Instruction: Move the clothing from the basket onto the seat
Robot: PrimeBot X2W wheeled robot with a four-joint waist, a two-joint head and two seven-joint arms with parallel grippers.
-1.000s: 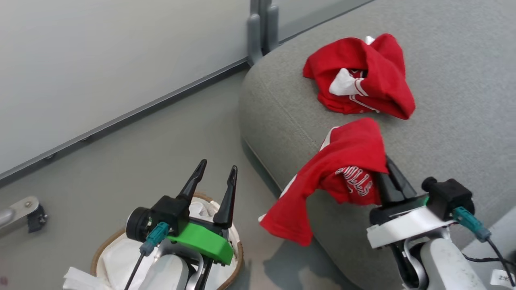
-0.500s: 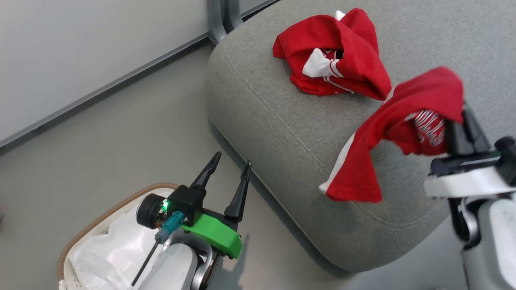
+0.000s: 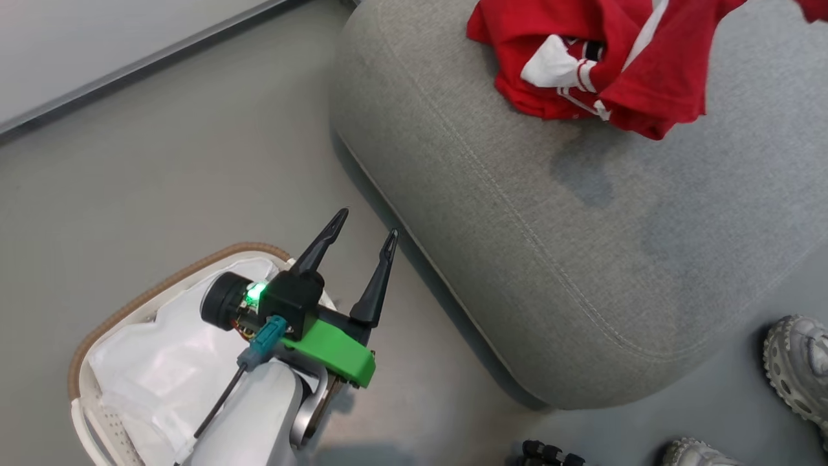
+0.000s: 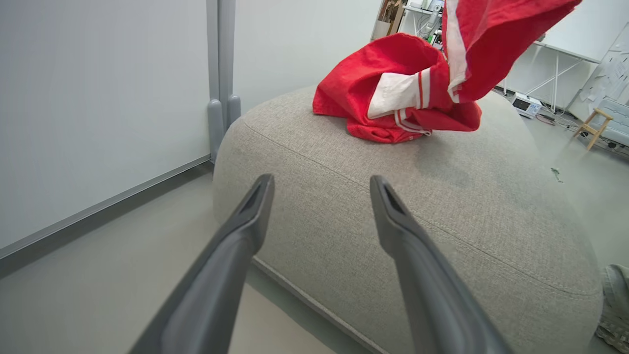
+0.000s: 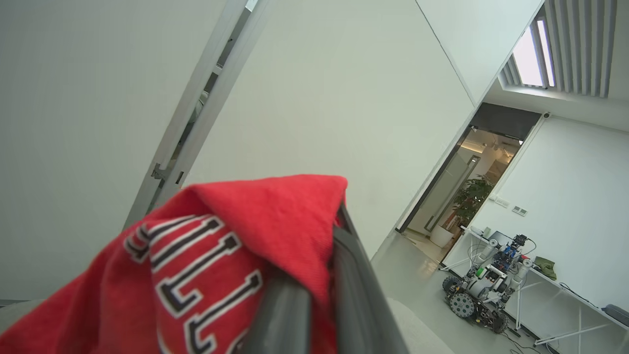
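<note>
Fingers (image 5: 354, 290) of the right gripper (image 5: 322, 275) are pressed close together on a fold of red clothing (image 5: 221, 255), and the lettered cloth is draped over their tips. That piece hangs above the seat (image 3: 517, 226). Its free end with the white stripe (image 4: 454, 49) drops toward a second garment (image 3: 517, 32), which lies crumpled on the seat top near the seat's far rounded corner. Whether the two touch cannot be told.

From the garments, a broad stretch of grey fabric runs to the stitched seam along the seat's front edge and round its near corner.

The left gripper (image 3: 367, 223) hangs off that front edge with its fingers spread wide and nothing between them. Their tips are over the strip of floor (image 3: 194, 162) that separates the seat from the basket (image 3: 162, 285).

The basket stands on the floor near the seat's front side, its brown rim visible on the side away from the seat and its white liner (image 3: 162, 362) showing inside.

A person's pale shoes (image 3: 799, 362) stand on the floor just beside the seat's near corner, on the side away from the basket.
</note>
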